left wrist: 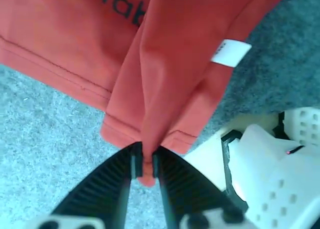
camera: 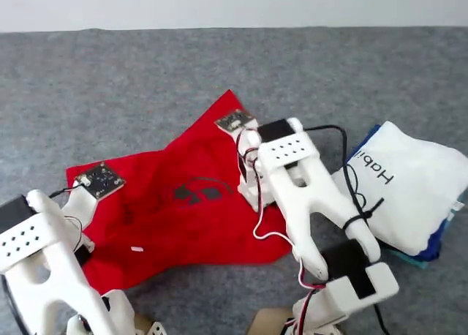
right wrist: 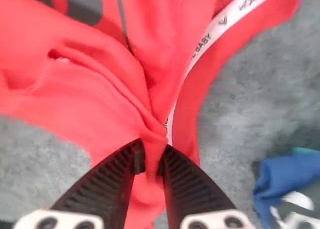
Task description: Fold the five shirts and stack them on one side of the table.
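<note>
Red shirt (camera: 183,203) pinched in 2 places on the grey bench (camera: 146,79).
The left claw (left wrist: 145,164) is clamped almost closed on a hem fold, and the right claw (right wrist: 150,161) grips a bunched fold. The shirt lies mid-frame between them, its long axis running lower left to upper right, with the folded stack (camera: 409,189) at right.

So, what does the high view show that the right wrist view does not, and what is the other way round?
The high view adds the whole red shirt spread on the grey table, the left arm and the right arm over it, and a folded white shirt lying whole on top of the pile at one side. The right wrist view adds the close grip: the right gripper shut on a bunched fold of the red cloth, beside the white neck tape. Both share the red shirt, the grey table and the pile's blue shirt.
</note>
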`<state>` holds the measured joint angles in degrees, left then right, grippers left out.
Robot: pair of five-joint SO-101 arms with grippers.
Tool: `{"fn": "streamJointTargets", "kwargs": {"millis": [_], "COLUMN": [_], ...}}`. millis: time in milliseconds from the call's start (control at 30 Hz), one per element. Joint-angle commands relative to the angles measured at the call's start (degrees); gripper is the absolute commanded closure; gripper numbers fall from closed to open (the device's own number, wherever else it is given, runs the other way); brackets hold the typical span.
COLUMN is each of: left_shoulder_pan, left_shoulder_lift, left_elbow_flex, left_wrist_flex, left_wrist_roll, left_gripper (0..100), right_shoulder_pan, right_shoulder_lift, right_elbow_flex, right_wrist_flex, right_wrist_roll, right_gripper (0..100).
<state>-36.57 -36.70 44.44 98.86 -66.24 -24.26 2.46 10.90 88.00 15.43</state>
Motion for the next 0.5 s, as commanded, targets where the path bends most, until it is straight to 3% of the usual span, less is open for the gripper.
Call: {"fn": "streamJointTargets", "kwargs": {"millis": [0, 233, 467], "left_shoulder_pan": [-0.44, -0.44, -0.26], "left_shoulder_lift": [-1.23, -1.23, -1.23], "left_elbow_flex": [-5.05, -15.16, -15.6], "left_wrist_flex": [0.18, 0.26, 0.26], "left_wrist_roll": [-0.09, 4.66, 4.75], "left_gripper": [100, 100, 100], "right_shoulder_pan": [-0.13, 1.36, 2.15], "right_shoulder_lift": [-6.81, -14.55, -10.24], "right_elbow_flex": [-7.91, -16.18, -11.6], "right_wrist_flex": [4.35, 6.81, 6.37], "right_wrist_roll": [4.92, 8.79, 8.53], "right_gripper": [98.7, 98.7, 98.7]}}
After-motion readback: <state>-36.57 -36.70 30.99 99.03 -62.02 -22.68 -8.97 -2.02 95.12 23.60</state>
